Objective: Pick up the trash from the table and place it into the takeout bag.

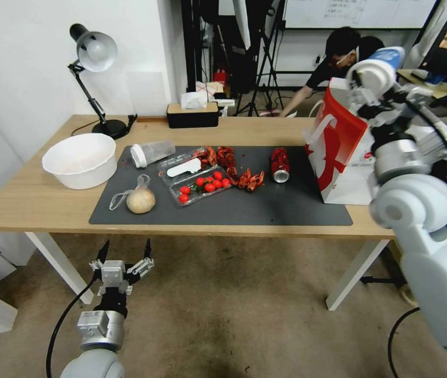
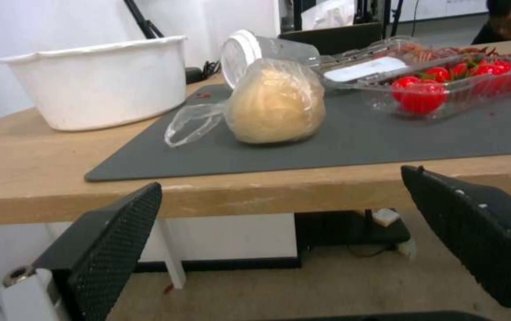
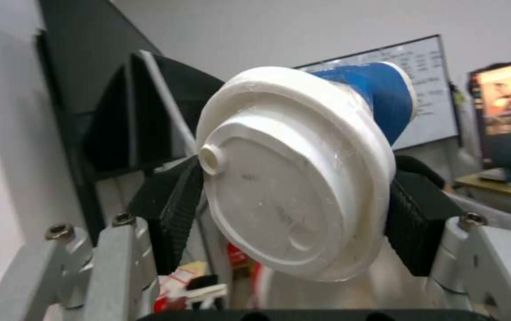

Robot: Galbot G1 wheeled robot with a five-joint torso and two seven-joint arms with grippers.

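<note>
The right tool [image 3: 294, 200] grips the blue-white paper cup [image 1: 383, 68] lid-first, high above the takeout bag's [image 1: 341, 149] open mouth, the bag directly beneath it. The left tool [image 1: 124, 252] hangs spread wide below the surface [image 1: 34, 202] edge.

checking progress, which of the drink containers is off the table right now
The blue-white paper cup, clamped in the right gripper above the takeout bag. The clear plastic cup and red soda can lie on the mat.

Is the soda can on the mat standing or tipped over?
Tipped over: the red soda can lies on its side on the dark grey mat, its top facing the near table edge.
</note>
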